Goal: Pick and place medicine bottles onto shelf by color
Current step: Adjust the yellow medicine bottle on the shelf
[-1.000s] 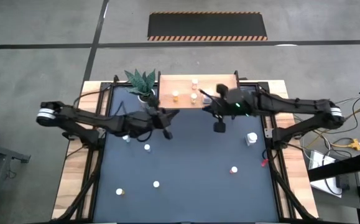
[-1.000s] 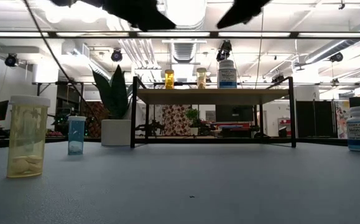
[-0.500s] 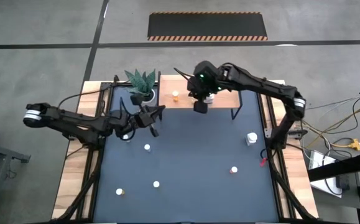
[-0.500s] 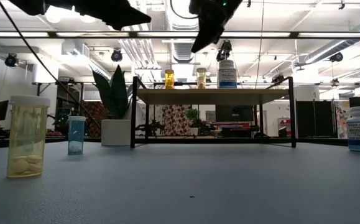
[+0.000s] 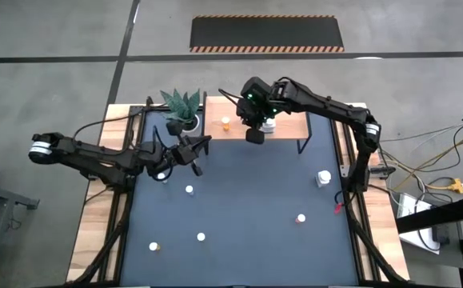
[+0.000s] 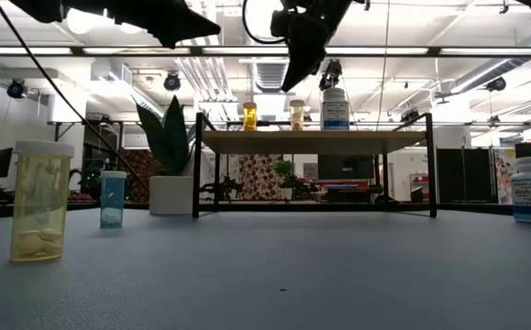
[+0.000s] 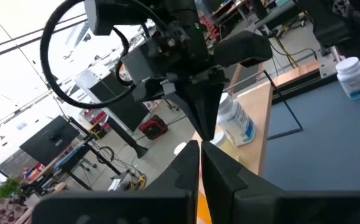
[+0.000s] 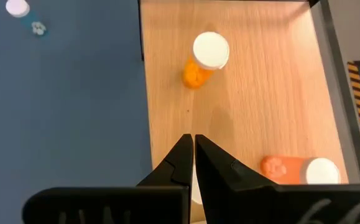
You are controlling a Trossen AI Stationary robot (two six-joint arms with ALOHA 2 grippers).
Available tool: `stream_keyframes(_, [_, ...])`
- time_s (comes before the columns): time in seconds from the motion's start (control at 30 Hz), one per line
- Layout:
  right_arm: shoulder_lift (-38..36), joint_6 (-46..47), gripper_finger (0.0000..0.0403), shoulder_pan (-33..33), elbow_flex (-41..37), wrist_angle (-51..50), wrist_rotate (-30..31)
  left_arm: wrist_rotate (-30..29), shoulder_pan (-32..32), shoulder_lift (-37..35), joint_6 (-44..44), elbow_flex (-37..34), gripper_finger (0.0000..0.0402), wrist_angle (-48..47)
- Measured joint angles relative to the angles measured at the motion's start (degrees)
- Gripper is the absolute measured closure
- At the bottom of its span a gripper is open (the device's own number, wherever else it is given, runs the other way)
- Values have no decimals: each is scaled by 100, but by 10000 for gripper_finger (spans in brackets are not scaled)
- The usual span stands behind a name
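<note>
bottles [image 5: 189,190] dot the dark table [image 5: 247,224]: we count 6 loose ones in the high view, 4 toward the left and near edge, 2 toward the right. on the left we see the left gripper [image 5: 197,166] above the table, just below the plant [image 5: 181,108], fingers pressed shut and empty. at the back stands the shelf [image 5: 287,108] with an orange bottle [image 8: 203,60] upright and others beside it. above the shelf's front edge hangs the right gripper [image 5: 254,135], its fingers [image 8: 181,157] closed tight with nothing between them. far right, a white bottle [image 5: 324,178] sits near the table's edge.
</note>
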Motion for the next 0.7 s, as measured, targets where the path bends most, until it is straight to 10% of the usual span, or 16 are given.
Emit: stream_keyframes(0.7, [0,-46,394,-22,-117,-152,157,-4,0,-4,2,-2,401,-34])
